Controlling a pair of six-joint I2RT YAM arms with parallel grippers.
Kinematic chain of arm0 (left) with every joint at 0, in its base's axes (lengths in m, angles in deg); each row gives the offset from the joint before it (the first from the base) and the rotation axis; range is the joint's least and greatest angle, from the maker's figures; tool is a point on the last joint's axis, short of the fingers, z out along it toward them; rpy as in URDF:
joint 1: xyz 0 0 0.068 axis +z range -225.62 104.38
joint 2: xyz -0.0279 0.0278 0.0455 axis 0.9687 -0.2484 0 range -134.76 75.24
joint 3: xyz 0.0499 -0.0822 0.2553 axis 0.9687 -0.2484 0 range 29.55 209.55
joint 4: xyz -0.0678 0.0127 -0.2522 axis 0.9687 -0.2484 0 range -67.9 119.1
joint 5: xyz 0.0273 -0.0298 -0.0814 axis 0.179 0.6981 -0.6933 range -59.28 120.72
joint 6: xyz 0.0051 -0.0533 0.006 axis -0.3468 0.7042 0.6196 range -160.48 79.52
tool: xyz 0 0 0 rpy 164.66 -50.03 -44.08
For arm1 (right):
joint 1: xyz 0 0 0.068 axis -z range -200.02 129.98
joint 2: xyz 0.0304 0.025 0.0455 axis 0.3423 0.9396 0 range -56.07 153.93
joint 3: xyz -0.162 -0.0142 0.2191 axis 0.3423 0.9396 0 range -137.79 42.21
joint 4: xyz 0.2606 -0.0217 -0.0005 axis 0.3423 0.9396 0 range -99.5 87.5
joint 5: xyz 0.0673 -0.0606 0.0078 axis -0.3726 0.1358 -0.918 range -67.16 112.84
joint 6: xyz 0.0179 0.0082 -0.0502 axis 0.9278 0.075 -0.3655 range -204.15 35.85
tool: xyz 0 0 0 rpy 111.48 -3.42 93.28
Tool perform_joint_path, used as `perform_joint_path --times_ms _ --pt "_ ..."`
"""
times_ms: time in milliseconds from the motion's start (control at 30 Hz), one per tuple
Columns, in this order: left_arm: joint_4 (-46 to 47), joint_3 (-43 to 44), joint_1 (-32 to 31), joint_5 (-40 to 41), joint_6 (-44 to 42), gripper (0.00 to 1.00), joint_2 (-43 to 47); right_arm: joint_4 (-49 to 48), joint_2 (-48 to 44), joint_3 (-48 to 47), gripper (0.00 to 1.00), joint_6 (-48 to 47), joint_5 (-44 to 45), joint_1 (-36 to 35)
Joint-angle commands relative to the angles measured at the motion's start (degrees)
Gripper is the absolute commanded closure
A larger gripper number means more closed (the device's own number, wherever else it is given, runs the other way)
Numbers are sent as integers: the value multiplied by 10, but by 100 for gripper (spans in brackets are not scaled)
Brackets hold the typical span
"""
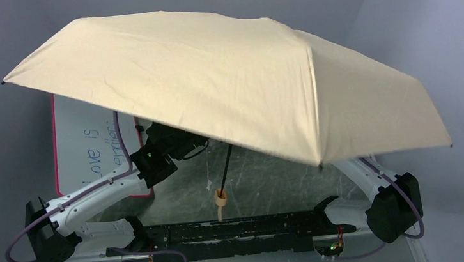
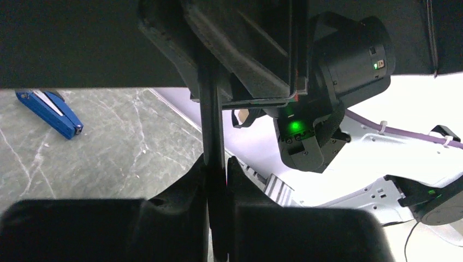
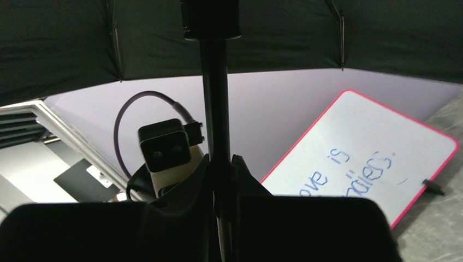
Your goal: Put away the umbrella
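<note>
The umbrella (image 1: 224, 80) is open, and its beige canopy covers about a quarter of the top view. Its thin black shaft (image 1: 225, 167) slants down to a tan handle knob (image 1: 220, 199), with the strap hanging below. In the left wrist view my left gripper (image 2: 215, 169) is shut on the shaft (image 2: 212, 125). In the right wrist view my right gripper (image 3: 221, 164) is shut on the shaft (image 3: 215, 98) below the dark canopy underside (image 3: 327, 33). In the top view the canopy hides both grippers' fingertips.
A red-framed whiteboard (image 1: 86, 145) with blue writing lies at the left and also shows in the right wrist view (image 3: 360, 158). A blue stapler (image 2: 49, 112) lies on the grey marbled table. A black rail (image 1: 226, 234) runs along the near edge between the arm bases.
</note>
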Motion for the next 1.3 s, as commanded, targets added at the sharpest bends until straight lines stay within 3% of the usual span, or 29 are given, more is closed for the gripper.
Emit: perform_joint_path --times_ms 0,133,433,633,1133,1267 --pt "19 20 -1 -6 -6 95 -4 -5 -28 -4 100 -11 2 -6" --pt "9 24 -1 -3 -5 95 0 42 -43 0 97 -52 20 -6" --pt "11 33 -1 -5 7 95 2 106 -58 -3 72 -107 42 -6" --pt "26 16 -1 25 27 95 25 131 -84 19 48 -135 92 -6" --pt "87 -7 -1 -19 76 95 25 -87 -104 91 37 -86 172 -6" --pt "99 -11 -1 -36 82 95 24 -104 -101 94 37 -66 194 -6"
